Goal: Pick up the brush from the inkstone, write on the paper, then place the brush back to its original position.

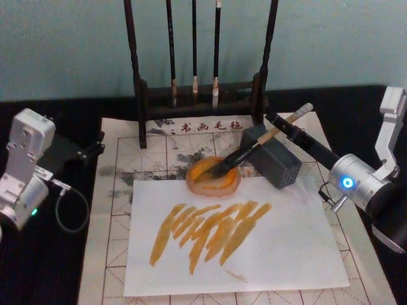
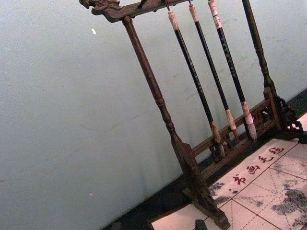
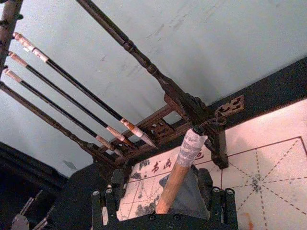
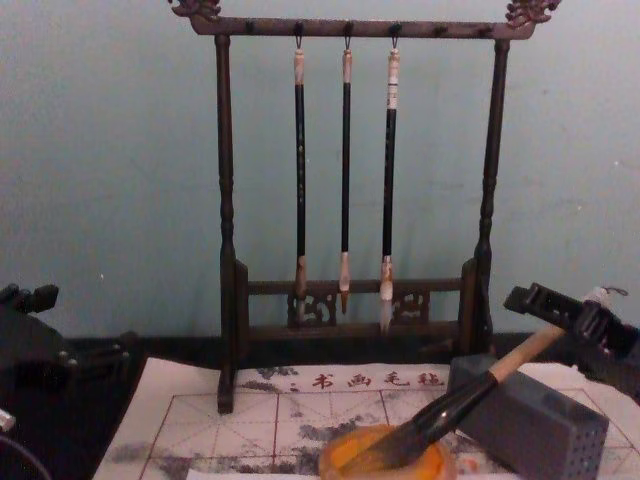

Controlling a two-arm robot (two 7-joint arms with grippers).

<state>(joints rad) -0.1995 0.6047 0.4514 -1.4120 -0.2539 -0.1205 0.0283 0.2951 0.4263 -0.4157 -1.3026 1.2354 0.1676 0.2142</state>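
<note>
The brush (image 1: 245, 154) lies slanted, its dark bristles in the orange inkstone (image 1: 197, 184) and its wooden handle leaning over a grey block (image 1: 280, 166). My right gripper (image 1: 283, 126) reaches in from the right and sits around the upper handle. In the right wrist view the handle (image 3: 173, 177) stands between widely spread fingers (image 3: 218, 203), so the right gripper (image 3: 160, 205) is open. The paper (image 1: 286, 254), a white sheet with several orange-brown strokes, lies in front of the inkstone. My left gripper (image 1: 86, 151) is parked at the left, off the mat.
A dark wooden rack (image 1: 197, 95) with three thin hanging brushes (image 4: 345, 170) stands at the back against the wall. A practice mat (image 1: 111, 210) with red grid lines lies under the paper, inkstone and block. A black tabletop surrounds it.
</note>
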